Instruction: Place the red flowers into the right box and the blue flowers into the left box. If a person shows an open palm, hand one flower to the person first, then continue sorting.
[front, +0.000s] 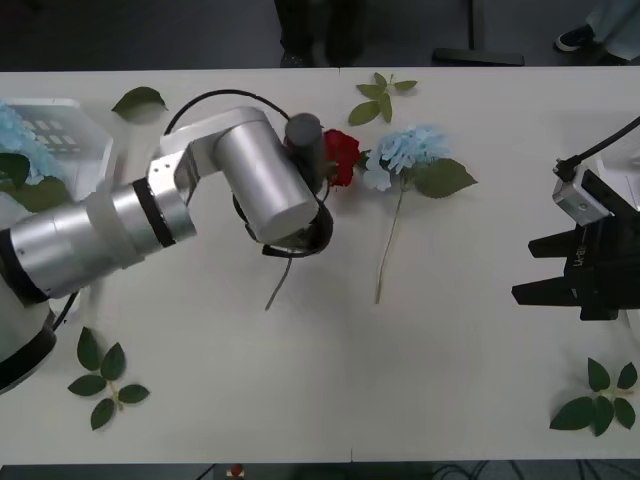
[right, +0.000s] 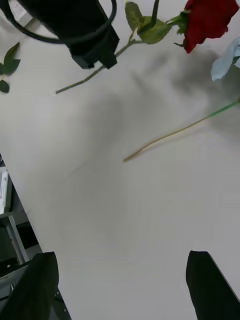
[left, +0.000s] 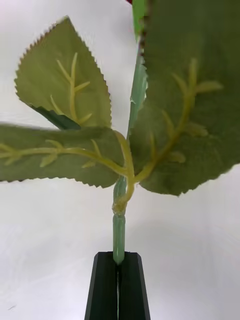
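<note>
A red flower (front: 342, 155) lies mid-table, its stem (front: 275, 292) running under my left arm. My left gripper (left: 118, 280) is shut on that green stem (left: 118, 240) just below its leaves (left: 65, 85); in the right wrist view the left gripper (right: 95, 52) sits over the stem, nearer the cut end than the bloom (right: 210, 20). A blue flower (front: 410, 150) lies beside the rose, and its stem (right: 170, 134) is free on the table. Another blue flower (front: 15, 130) rests in the left box (front: 70, 120). My right gripper (front: 535, 268) hovers open at the right.
Loose green leaf sprigs lie at the back left (front: 140, 98), back middle (front: 382, 95), front left (front: 105, 380) and front right (front: 600, 400). Bare table (front: 450, 380) spreads between the two arms.
</note>
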